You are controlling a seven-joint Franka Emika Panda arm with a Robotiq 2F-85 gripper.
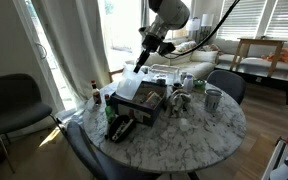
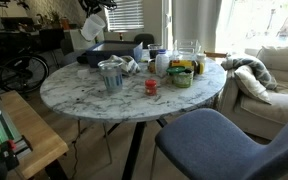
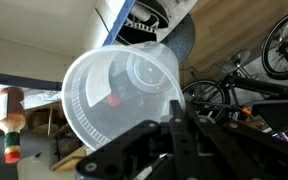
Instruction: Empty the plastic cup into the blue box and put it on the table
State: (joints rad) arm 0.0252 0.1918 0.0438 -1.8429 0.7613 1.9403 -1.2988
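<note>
At the far left of the wrist view you have a bottle (image 3: 12,120) with a red cap, which in an exterior view stands on the left edge of the table (image 1: 199,140), just left of the blue box (image 1: 139,100). Moving right, the wrist view shows the plastic cup (image 3: 119,95) clearly. It is tipped on its side and fills the middle of the picture. A small red spot shows through its translucent wall, and you cannot tell whether that spot is in the cup or behind it. Just right of it, your gripper (image 3: 176,120) is clenched on the cup's rim, one finger on each side of the wall. In both exterior views the cup is plain to see too. What they show, and the wrist view does not, is where you are holding it: the gripper (image 1: 148,46) hangs in the air above the far side of the table, over the blue box (image 2: 104,52) and well apart from it. They also show the clutter. A black gadget (image 1: 121,128) lies near the box, and a clear plastic cup (image 2: 111,75) stands near the middle. Further right are a small red cup (image 2: 151,87) and a green bowl (image 2: 181,77). At the far right of the wrist view, a bicycle (image 3: 284,45) stands in the background.
</note>
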